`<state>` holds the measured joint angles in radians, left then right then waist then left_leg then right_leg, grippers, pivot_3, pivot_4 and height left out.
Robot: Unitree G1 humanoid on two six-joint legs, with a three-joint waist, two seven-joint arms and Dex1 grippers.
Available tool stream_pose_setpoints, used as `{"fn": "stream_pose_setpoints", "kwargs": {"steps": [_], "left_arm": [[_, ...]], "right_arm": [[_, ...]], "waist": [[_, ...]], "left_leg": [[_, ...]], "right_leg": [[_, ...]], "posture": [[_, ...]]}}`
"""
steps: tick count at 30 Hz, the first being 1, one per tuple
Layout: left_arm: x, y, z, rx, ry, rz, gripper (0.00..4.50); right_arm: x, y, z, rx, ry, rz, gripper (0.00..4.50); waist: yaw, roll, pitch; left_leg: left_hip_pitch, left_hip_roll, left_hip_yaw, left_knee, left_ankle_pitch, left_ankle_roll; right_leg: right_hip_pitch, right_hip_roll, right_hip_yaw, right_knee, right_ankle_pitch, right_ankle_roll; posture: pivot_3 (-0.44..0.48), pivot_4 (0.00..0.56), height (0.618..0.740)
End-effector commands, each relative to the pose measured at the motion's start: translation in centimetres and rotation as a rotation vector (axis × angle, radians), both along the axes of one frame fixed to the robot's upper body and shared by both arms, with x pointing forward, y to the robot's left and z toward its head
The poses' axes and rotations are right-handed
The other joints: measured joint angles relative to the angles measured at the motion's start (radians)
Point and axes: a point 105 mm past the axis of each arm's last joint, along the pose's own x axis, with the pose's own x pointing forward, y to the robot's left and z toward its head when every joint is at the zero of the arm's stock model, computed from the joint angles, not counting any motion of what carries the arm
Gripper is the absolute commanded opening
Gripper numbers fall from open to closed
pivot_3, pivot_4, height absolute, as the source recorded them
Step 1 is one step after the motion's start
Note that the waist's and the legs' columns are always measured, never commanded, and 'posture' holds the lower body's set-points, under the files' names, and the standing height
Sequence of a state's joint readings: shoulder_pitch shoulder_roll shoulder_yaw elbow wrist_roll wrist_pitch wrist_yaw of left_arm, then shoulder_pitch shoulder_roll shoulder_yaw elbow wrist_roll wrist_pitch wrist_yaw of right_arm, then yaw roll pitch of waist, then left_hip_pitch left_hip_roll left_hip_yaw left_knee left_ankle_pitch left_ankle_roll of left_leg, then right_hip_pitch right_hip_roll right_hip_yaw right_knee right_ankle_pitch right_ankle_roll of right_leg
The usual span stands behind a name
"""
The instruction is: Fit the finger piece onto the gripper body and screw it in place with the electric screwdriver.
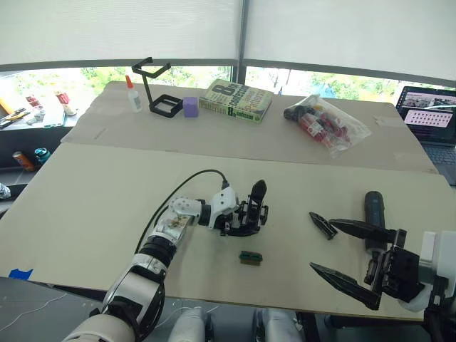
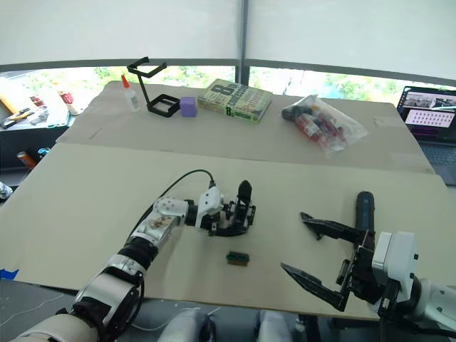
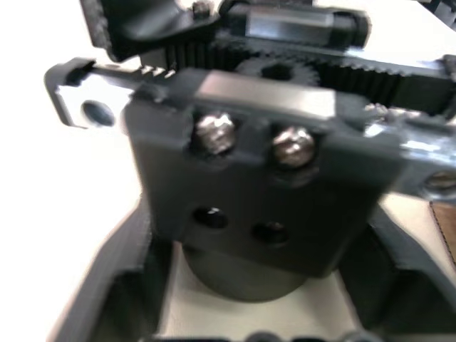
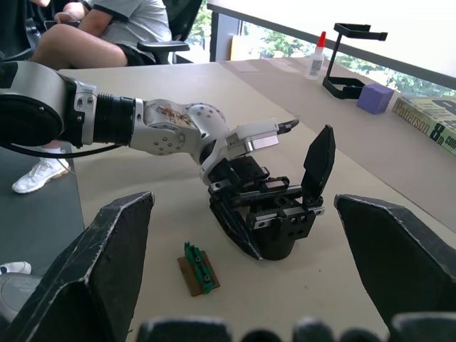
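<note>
The gripper body (image 1: 248, 208) stands on the table's middle, a chunky black assembly with one pointed finger sticking up. My left gripper (image 1: 239, 222) is opening around its rounded base (image 4: 279, 242); close up I see its screws and toothed rack (image 3: 271, 64). The finger piece (image 1: 322, 225), a small black blade, lies flat on the table to the right. My right gripper (image 1: 322, 246) hovers open just beside it, its upper fingertip close to the blade. The electric screwdriver (image 1: 375, 212) lies behind the right gripper's fingers.
A small green-brown block (image 1: 250, 258) lies in front of the gripper body. At the back stand a black wire stand (image 1: 158, 89), a glue bottle (image 1: 133, 95), a purple cube (image 1: 190, 107), a book (image 1: 236, 101) and a plastic bag (image 1: 326, 121). A laptop (image 1: 429, 117) sits far right. A person (image 4: 107, 28) sits beyond the table.
</note>
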<state>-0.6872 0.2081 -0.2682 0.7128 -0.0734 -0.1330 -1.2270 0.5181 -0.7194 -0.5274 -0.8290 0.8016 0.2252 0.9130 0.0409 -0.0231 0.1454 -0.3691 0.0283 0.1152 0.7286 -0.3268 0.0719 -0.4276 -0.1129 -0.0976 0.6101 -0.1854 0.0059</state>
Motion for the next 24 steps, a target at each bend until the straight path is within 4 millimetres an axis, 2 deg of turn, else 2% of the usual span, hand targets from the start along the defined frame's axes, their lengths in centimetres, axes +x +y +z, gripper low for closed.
{"fn": "stream_pose_setpoints", "kwargs": {"steps": [1, 5, 7, 9, 11, 13, 15, 19, 22, 24], "left_arm": [[0.2, 1.1, 0.1, -0.002, 0.006, 0.023, 4.46], [-0.1, 4.0, 0.5, -0.014, -0.004, 0.057, 4.46], [-0.4, 5.6, 1.2, -0.026, -0.021, 0.069, 4.46], [-1.6, 7.4, 2.9, -0.103, -0.018, 0.028, 4.46], [-3.7, 9.0, 5.3, -0.203, -0.039, -0.069, 4.46], [-5.3, 10.0, 6.8, -0.198, -0.091, -0.133, 4.46], [-6.0, 10.0, 8.2, -0.208, -0.096, -0.145, 4.46], [-7.7, 9.2, 9.9, -0.241, -0.068, -0.159, 4.46], [-8.7, 8.3, 10.3, -0.249, -0.055, -0.174, 4.46], [-9.3, 8.0, 10.3, -0.255, -0.024, -0.195, 4.46]], "right_arm": [[-0.3, 0.3, 0.8, 0.011, -0.003, 0.014, 4.50], [0.5, 0.0, 1.5, 0.028, 0.069, -0.015, 4.50], [1.7, -0.7, 1.1, -0.018, 0.150, -0.090, 4.50], [3.0, -1.9, 0.2, -0.104, 0.260, -0.185, 4.50], [3.9, -3.1, -1.1, -0.238, 0.353, -0.249, 4.50], [4.7, -4.0, -2.0, -0.310, 0.419, -0.284, 4.50], [5.5, -5.0, -2.8, -0.366, 0.462, -0.334, 4.50], [7.1, -6.8, -5.2, -0.450, 0.564, -0.465, 4.50], [8.5, -7.3, -7.1, -0.514, 0.616, -0.512, 4.50], [9.5, -7.4, -7.5, -0.536, 0.614, -0.521, 4.50]], "waist": [[-0.001, 0.000, 0.000], [-0.025, 0.000, 0.000], [-0.031, 0.000, 0.000], [-0.033, 0.000, 0.000], [-0.034, 0.000, 0.000], [-0.027, 0.000, 0.000], [-0.015, 0.001, 0.001], [-0.002, 0.001, 0.001], [-0.008, 0.001, 0.001], [-0.011, 0.001, 0.001]], "left_leg": [[0.000, 0.000, 0.000, 0.000, 0.000, 0.000], [0.000, 0.001, 0.000, 0.000, 0.000, 0.000], [0.000, 0.002, 0.000, 0.000, 0.000, 0.000], [0.000, 0.003, 0.000, 0.000, 0.000, -0.001], [-0.001, 0.003, 0.001, 0.000, 0.000, -0.001], [-0.006, 0.003, 0.001, 0.000, 0.001, -0.003], [-0.010, 0.003, 0.000, 0.000, 0.005, -0.010], [-0.013, 0.000, 0.000, 0.000, 0.005, -0.010], [-0.014, -0.001, 0.000, 0.001, 0.004, -0.009], [-0.014, -0.001, 0.001, 0.001, 0.004, -0.009]], "right_leg": [[0.000, 0.000, 0.000, 0.000, 0.000, -0.001], [-0.001, 0.000, 0.001, 0.000, 0.001, -0.001], [-0.001, 0.000, 0.001, 0.000, 0.001, -0.001], [-0.002, 0.000, 0.001, 0.001, 0.001, -0.001], [-0.005, 0.000, 0.001, 0.001, 0.000, -0.003], [-0.010, -0.001, 0.002, 0.001, 0.000, -0.004], [-0.012, -0.001, 0.001, 0.001, 0.000, -0.004], [-0.012, -0.001, 0.000, -0.001, 0.000, -0.001], [-0.012, -0.001, 0.002, -0.002, 0.000, 0.000], [-0.012, 0.000, 0.002, -0.002, 0.000, 0.001]], "posture": [[0.000, 0.150, 0.740], [0.000, 0.150, 0.740], [0.000, 0.150, 0.740], [0.000, 0.150, 0.740], [0.000, 0.150, 0.740], [0.000, 0.150, 0.740], [0.000, 0.150, 0.740], [0.000, 0.150, 0.740], [0.000, 0.150, 0.740], [0.000, 0.150, 0.740]]}}
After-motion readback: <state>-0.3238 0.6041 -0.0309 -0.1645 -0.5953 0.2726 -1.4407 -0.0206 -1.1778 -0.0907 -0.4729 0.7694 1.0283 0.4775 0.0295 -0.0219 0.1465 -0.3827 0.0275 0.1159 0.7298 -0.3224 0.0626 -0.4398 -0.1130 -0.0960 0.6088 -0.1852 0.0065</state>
